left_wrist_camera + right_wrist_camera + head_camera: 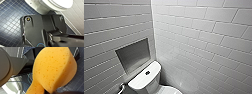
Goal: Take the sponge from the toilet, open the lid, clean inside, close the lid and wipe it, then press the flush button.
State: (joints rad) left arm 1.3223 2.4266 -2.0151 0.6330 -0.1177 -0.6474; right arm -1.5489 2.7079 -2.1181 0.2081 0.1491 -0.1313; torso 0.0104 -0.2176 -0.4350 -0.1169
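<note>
One toilet (144, 81), white. One flush button (147, 72), dark and round, set in the tank top. One lid (60, 1). One sponge (53, 70), orange-yellow. One recessed niche (134, 55). Two white-tiled walls (204, 37), joined at one corner. One floor (10, 18) of small dark blue tiles, too many to count. One chrome fitting (121, 87), partly seen.

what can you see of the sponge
The sponge is a thick orange-yellow foam block with rounded edges, its surface dotted with small darker pores. It is bent and curled rather than flat. One end is broad, and the other is squeezed to a narrow waist where the right gripper appears to pinch it. It is held up close to the right wrist camera, off the ground, with the dark blue tiled floor behind it.
</note>
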